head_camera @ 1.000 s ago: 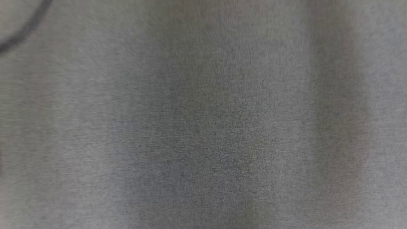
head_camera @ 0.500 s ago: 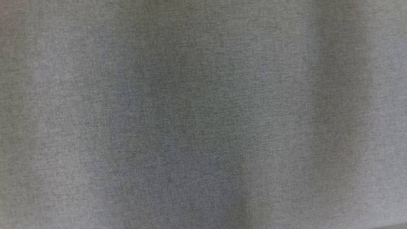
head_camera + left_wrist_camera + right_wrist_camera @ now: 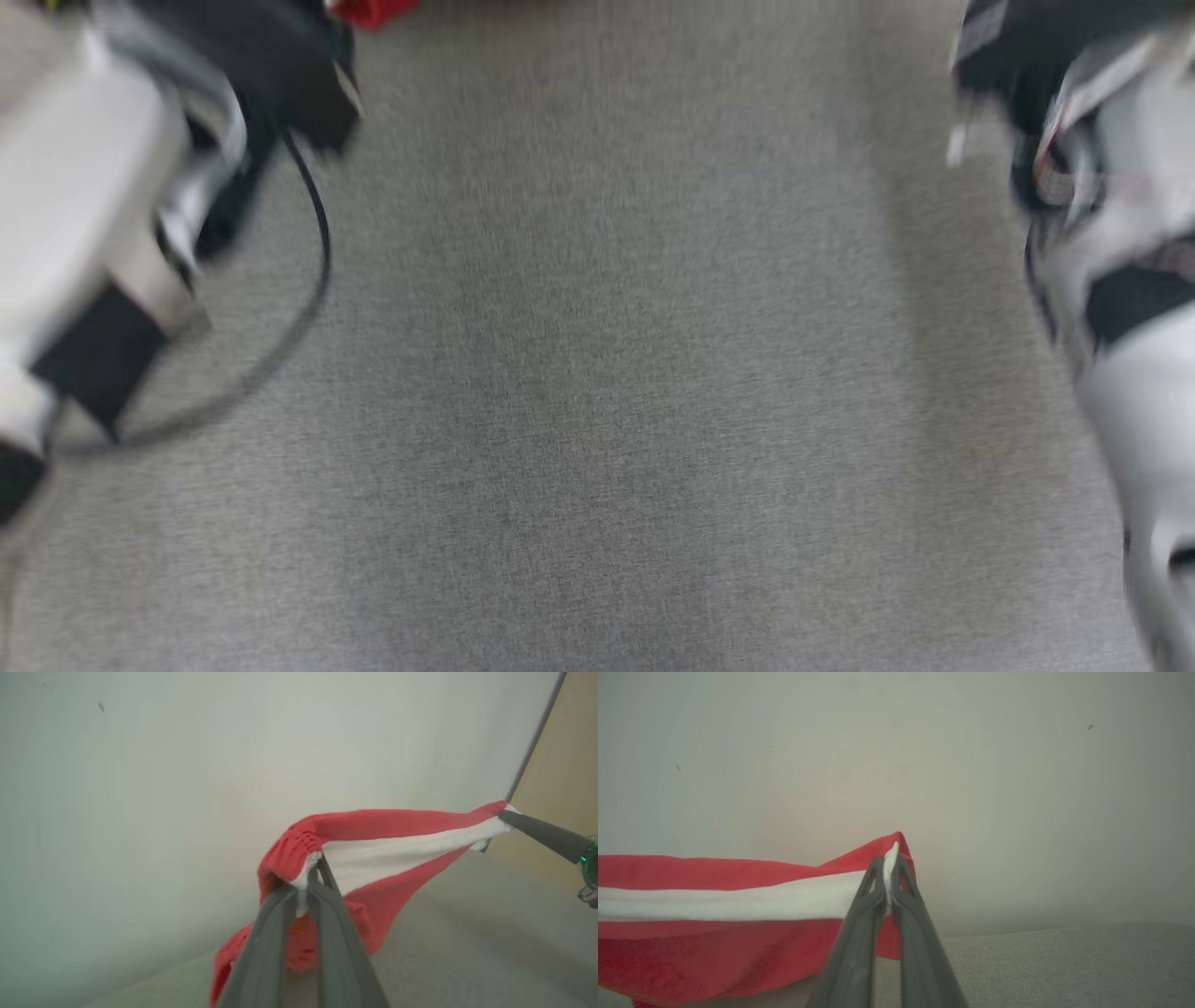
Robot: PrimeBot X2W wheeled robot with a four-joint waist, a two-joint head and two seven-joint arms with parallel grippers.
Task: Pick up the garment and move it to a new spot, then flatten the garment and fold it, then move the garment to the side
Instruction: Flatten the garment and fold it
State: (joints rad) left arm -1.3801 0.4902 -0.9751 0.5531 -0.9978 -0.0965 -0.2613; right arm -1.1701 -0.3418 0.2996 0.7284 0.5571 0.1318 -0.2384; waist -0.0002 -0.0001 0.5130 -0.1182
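The garment (image 3: pixel 383 826) is red with a white band and hangs stretched in the air between my two grippers, above the grey surface. In the left wrist view my left gripper (image 3: pixel 312 870) is shut on its bunched ribbed end, and red cloth sags below the fingers. The right gripper (image 3: pixel 504 816) pinches the far corner there. In the right wrist view the right gripper (image 3: pixel 889 870) is shut on the white edge of the garment (image 3: pixel 714 872), which runs off to the left. A scrap of the garment (image 3: pixel 373 9) peeks in at the top of the blurred head view.
A grey cloth-covered surface (image 3: pixel 607 373) lies below. My left forearm (image 3: pixel 84 215) with a looping black cable (image 3: pixel 317 233) is at the left, and my right forearm (image 3: pixel 1120 233) at the right. A pale wall (image 3: pixel 187 765) and a tan panel (image 3: pixel 560 765) stand behind.
The head camera has moved. Earlier it looked at plain grey surface; now both forearms and a bit of red garment have come in at the sides and top.
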